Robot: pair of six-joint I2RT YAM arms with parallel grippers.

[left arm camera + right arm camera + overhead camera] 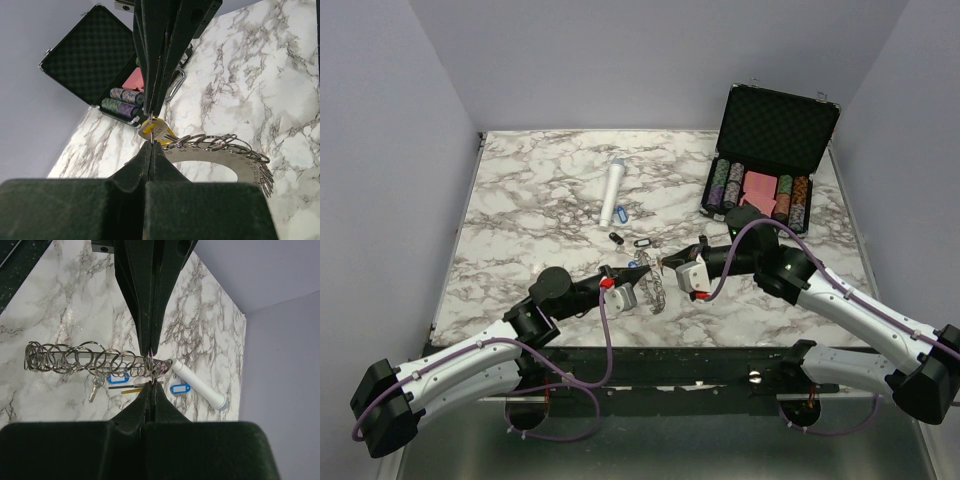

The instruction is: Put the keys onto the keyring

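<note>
The keyring (657, 290), a grey plate fringed with several small split rings, hangs between my two grippers above the table. In the left wrist view its plate (215, 156) stretches right from my left gripper (150, 142), which is shut on one thin split ring. My right gripper (151, 114) pinches the same ring from the side. A yellow-tagged key (156, 131) sits right behind that ring. Seen from the right wrist, the keyring (75, 358) is edge-on and my right gripper (152, 384) is shut on the end ring. A metal key (95, 389) shows just under it. Blue-tagged keys (180, 388) lie on the table.
A white cylinder (612, 193) lies mid-table with a blue-tagged key (623, 212) and black-tagged keys (641, 242) below it. An open black case (775, 150) holding poker chips (725, 185) stands at the back right. Both arms meet near the table's front.
</note>
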